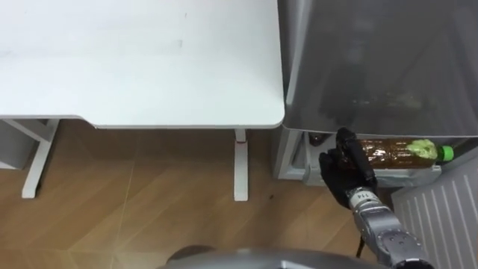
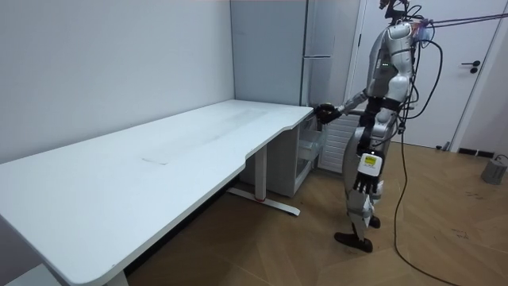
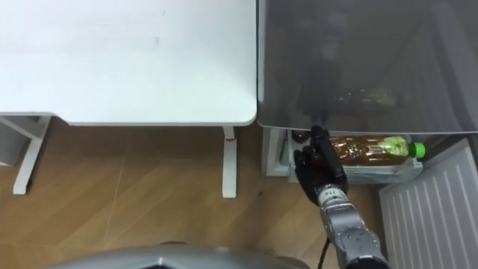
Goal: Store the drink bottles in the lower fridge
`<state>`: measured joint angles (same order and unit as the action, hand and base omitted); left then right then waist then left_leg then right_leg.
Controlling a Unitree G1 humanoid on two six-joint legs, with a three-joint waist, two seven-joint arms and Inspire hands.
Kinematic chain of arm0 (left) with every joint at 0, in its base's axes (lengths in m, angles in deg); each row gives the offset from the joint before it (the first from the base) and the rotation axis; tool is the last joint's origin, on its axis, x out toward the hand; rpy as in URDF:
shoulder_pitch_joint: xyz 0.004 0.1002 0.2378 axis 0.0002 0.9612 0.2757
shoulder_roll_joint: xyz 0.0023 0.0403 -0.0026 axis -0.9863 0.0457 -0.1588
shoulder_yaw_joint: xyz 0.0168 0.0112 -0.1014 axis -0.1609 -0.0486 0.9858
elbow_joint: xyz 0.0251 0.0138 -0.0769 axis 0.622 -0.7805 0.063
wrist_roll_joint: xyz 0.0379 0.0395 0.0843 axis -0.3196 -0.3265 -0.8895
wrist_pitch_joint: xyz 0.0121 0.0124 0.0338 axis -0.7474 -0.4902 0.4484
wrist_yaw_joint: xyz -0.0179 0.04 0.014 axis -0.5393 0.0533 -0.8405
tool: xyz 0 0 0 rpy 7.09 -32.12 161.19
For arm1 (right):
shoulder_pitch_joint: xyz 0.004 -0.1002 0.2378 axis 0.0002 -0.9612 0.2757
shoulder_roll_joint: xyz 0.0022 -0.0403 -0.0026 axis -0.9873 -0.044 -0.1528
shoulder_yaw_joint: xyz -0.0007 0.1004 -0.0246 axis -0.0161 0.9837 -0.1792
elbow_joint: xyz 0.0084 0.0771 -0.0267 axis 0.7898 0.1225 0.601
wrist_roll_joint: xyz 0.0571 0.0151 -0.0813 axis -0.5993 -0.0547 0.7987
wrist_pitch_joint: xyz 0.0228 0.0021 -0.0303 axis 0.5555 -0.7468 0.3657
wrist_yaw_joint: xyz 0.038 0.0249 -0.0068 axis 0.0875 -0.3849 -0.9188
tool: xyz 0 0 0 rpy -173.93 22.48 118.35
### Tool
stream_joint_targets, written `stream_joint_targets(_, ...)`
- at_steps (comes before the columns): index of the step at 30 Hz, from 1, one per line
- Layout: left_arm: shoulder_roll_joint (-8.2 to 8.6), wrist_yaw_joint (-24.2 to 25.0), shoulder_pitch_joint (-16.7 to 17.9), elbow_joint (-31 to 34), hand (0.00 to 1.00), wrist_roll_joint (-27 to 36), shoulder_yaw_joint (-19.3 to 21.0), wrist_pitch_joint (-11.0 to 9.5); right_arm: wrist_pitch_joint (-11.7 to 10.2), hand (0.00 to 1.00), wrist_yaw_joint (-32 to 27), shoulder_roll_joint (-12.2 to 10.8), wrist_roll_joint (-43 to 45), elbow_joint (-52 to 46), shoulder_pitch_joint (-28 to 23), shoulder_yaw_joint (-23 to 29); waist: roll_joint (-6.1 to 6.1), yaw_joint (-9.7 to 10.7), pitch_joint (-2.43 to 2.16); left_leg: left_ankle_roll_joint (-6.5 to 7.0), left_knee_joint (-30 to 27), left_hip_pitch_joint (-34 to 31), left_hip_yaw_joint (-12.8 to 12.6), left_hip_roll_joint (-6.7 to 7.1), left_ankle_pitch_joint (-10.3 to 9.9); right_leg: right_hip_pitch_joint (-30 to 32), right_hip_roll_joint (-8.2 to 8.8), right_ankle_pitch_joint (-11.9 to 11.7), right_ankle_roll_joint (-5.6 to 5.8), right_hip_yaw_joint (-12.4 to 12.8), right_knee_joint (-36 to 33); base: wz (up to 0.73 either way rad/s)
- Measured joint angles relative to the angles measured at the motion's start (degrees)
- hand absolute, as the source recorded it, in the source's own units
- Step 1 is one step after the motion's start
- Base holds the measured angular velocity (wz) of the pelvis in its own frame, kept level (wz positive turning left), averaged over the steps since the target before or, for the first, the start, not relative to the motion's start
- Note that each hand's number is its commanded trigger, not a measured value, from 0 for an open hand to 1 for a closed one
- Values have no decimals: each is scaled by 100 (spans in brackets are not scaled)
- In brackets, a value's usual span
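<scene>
My right hand (image 1: 342, 170) is at the bottom end of the bottle (image 1: 399, 152), which lies in the lower fridge (image 1: 293, 155). I cannot tell its grip, and I cannot read the label. My left hand (image 2: 363, 184) hangs relaxed.

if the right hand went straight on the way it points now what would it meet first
Most likely the base end of the brown drink bottle lying in the lower fridge, right beside the right hand; depth is unclear.
</scene>
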<state>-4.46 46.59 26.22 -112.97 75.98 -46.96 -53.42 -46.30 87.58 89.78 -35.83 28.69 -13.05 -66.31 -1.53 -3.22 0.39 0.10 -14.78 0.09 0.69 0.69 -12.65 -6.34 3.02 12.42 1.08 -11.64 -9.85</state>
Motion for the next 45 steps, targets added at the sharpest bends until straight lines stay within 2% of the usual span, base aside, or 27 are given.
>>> stream_joint_targets(4,-49,-5,-165,-24,0,-3,-4,20,149,100,33,74,-42,259,250,0,22,53,16,6,1,-158,0,4,55,147,14,-8,-12,-10,-99,0)
stream_joint_targets(5,-71,-5,-257,-48,0,-3,-7,12,161,100,33,77,-35,312,336,-1,55,62,40,10,-6,-218,1,6,86,212,20,-11,-17,-12,-123,0)
stream_joint_targets(8,-87,-7,-480,-80,0,-1,1,-2,268,100,89,94,-36,701,787,18,59,134,48,27,-195,-566,9,3,120,567,37,-15,-27,-2,-339,1)
stream_joint_targets(13,-126,-11,-891,-282,0,4,-10,-71,283,100,239,92,-8,1259,1372,247,93,133,77,53,-558,-1230,95,11,145,1183,56,-12,-29,-15,-637,8)
stream_joint_targets(16,-148,-14,-1064,-370,0,35,-11,-114,276,100,325,116,147,1761,1786,485,59,134,87,72,-807,-1659,173,13,159,1578,74,-6,-29,-103,-865,11)
stream_joint_targets(18,-183,-30,-1239,-446,0,150,-78,-184,236,100,327,166,157,2304,2134,683,46,62,103,87,-980,-2013,184,29,191,1980,123,39,-55,-110,-1190,8)
stream_joint_targets(22,-245,-114,-1480,-546,0,250,-343,-195,224,100,304,222,185,2738,2353,696,39,-89,127,79,-1093,-2440,181,97,263,2558,240,139,-92,-88,-1625,2)
stream_joint_targets(24,-264,-121,-1645,-603,0,255,-385,-191,228,100,280,231,206,2738,2377,696,75,-192,164,78,-1238,-2707,116,151,270,2974,351,270,-120,-31,-2025,-2)
stream_joint_targets(26,-283,-131,-1765,-652,0,411,-399,-206,246,100,216,230,209,2738,2450,685,114,-213,204,73,-1327,-2902,90,202,273,3253,429,388,-128,24,-2314,6)
stream_joint_targets(31,-315,-268,-1863,-677,0,805,-525,-366,268,100,43,278,204,2741,2800,637,197,-214,263,59,-1636,-3501,-21,221,266,3967,547,538,-207,73,-2846,2)
stream_joint_targets(36,-335,-524,-1912,-673,0,1076,-628,-423,219,100,-37,570,189,2745,3097,632,272,-339,302,1,-2081,-4124,-38,223,226,4592,596,689,-279,131,-3340,7)
stream_joint_targets(40,-424,-627,-1941,-658,0,1380,-814,-450,214,100,-48,627,160,2744,3238,634,297,-346,311,-32,-2344,-4471,5,199,200,4876,640,763,-339,44,-3578,14)
stream_joint_targets(45,-431,-792,-1941,-624,0,1461,-817,-523,217,100,-104,723,164,2744,3319,632,287,-464,300,-64,-2611,-4837,92,195,167,5163,638,787,-369,-31,-3808,6)
